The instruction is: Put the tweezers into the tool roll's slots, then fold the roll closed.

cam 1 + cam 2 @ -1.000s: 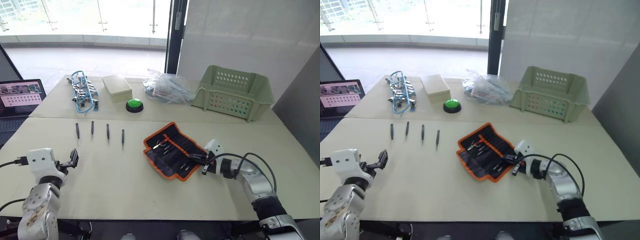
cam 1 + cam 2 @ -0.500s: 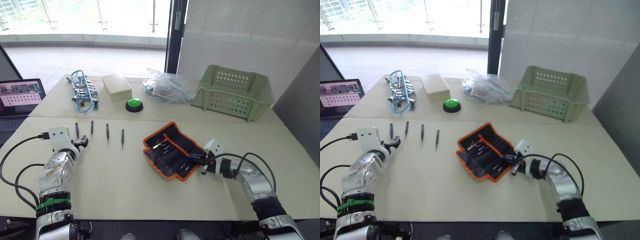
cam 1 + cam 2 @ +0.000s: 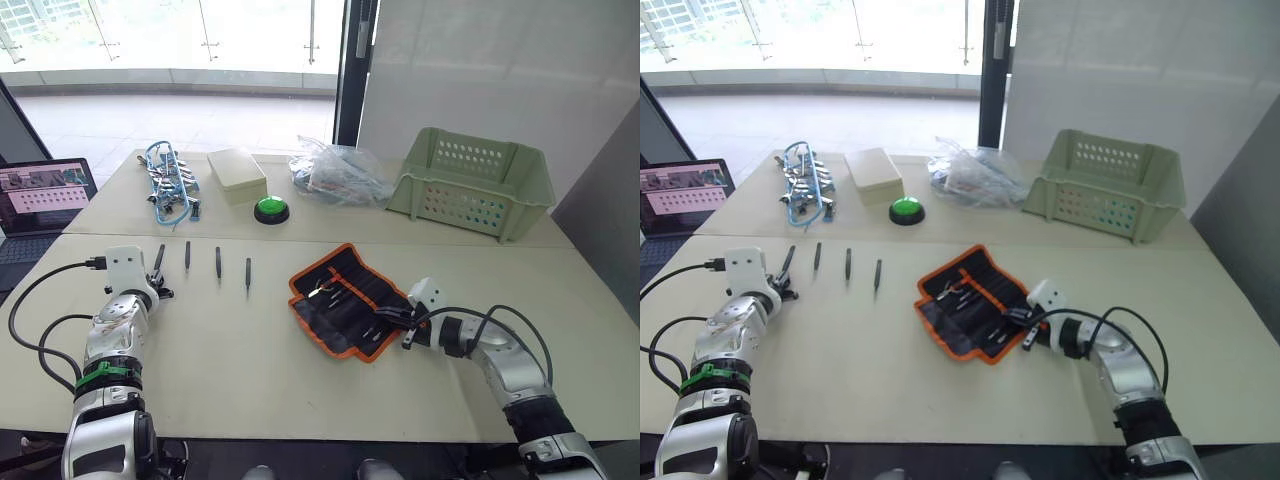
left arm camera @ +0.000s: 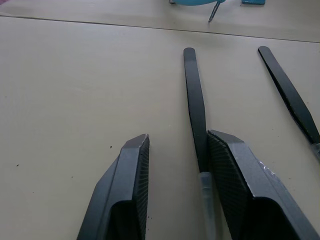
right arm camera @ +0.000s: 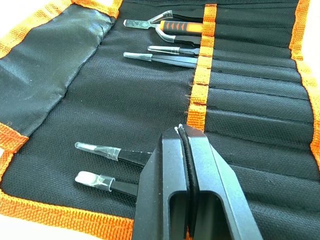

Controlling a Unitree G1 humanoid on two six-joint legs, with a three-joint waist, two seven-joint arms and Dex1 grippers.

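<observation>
The left claw (image 4: 172,185) has swung from over the worktop's (image 3: 300,400) left part to the leftmost of four loose tweezers (image 3: 159,258), fingers apart with one pad touching it, likely lining up a pinch. The right claw (image 5: 184,165), fingers together and empty, rests on the open roll (image 3: 345,300), perhaps pinning it; several tools are already slotted.

Tool roll (image 5: 150,90): matt black woven cloth, coarse orange webbing edging, one flap of slightly shiny smooth fabric. Tweezers (image 4: 196,107) beside the left gripper (image 4: 177,150): matt black finish, tips sheathed in clear plastic. Gripper fingers (image 4: 131,190): matt black plastic, finely ribbed pads. Table (image 4: 75,85): smooth matt beige. Basket (image 3: 470,182) beyond the roll: pale green perforated plastic.
</observation>
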